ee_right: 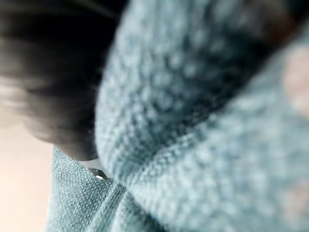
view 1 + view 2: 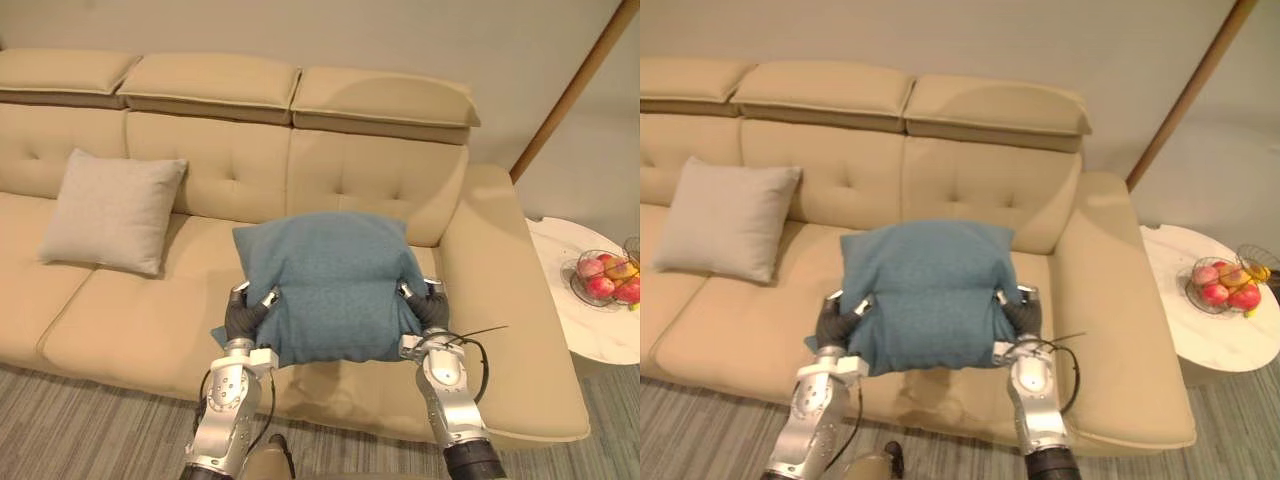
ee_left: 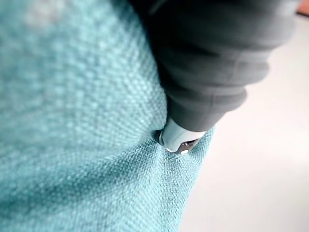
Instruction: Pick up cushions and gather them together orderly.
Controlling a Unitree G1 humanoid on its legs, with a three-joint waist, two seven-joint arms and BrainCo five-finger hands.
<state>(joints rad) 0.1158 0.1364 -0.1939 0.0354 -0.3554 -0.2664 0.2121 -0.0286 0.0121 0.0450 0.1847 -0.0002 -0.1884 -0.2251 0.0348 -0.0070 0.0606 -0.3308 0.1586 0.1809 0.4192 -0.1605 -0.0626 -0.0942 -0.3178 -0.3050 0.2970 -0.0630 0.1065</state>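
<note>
A blue cushion (image 2: 335,285) hangs between both hands above the front of the beige sofa's (image 2: 150,320) right seat. My left hand (image 2: 247,313) grips its left lower side and my right hand (image 2: 425,308) its right lower side, each pressed into the fabric. Up close, blue weave (image 3: 72,121) folds around my left hand's finger (image 3: 176,140), and the same cloth (image 1: 193,121) bunches against my right hand. A light grey cushion (image 2: 112,212) leans upright against the backrest on the left seat.
The sofa's wide right armrest (image 2: 510,300) lies beside my right arm. A round white marble side table (image 2: 590,300) stands to the right with a wire bowl of fruit (image 2: 608,277). A wooden pole (image 2: 575,85) leans by the wall. Grey striped carpet (image 2: 90,420) covers the floor.
</note>
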